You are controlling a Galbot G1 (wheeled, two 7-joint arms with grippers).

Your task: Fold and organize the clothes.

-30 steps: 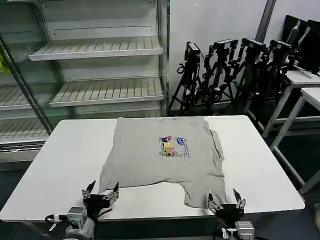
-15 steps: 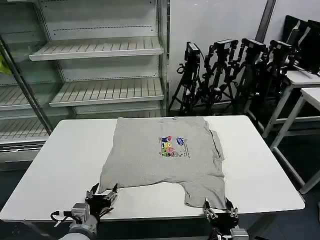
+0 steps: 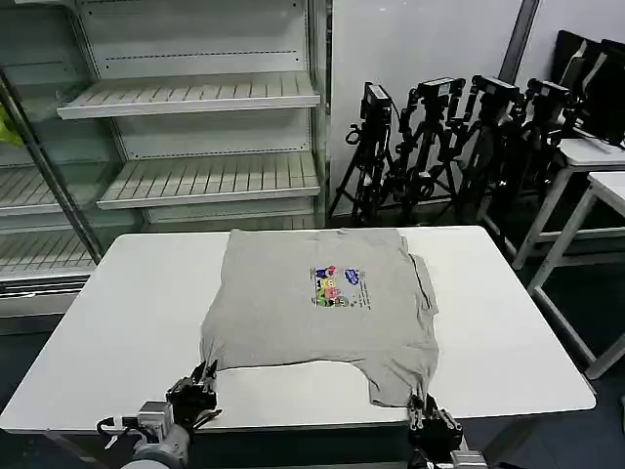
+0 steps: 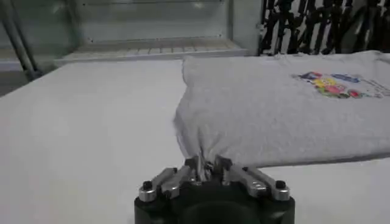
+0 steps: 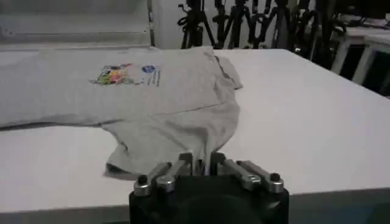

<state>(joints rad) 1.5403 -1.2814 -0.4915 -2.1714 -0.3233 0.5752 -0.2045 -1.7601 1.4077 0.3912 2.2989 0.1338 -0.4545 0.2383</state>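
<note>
While one light grey soft-fabric short-sleeved shirt [image 3: 327, 308] lies spread across the middle of the white rectangular bench [image 3: 117, 322], both grippers sit at the bench's near edge along the bottom of the head view. A single small multicoloured chest print [image 3: 338, 286] shows near the shirt's centre. At the lower left of the frame, the left gripper [image 3: 200, 383] is pinched narrow on the shirt's near-left corner; the left wrist view shows the grey cloth [image 4: 286, 109] drawn into a peak between its two closed fingertips [image 4: 194, 165]. At the lower right of the frame, the right gripper [image 3: 427, 415] is likewise closed narrow on the shirt's near-right hem, the fabric [image 5: 164, 103] bunching into its fingertips [image 5: 186, 161] in the right wrist view. Behind the bench, slatted shelves [image 3: 195, 93] stand at upper left, and several black tripods [image 3: 449, 137] cluster at upper right.
</note>
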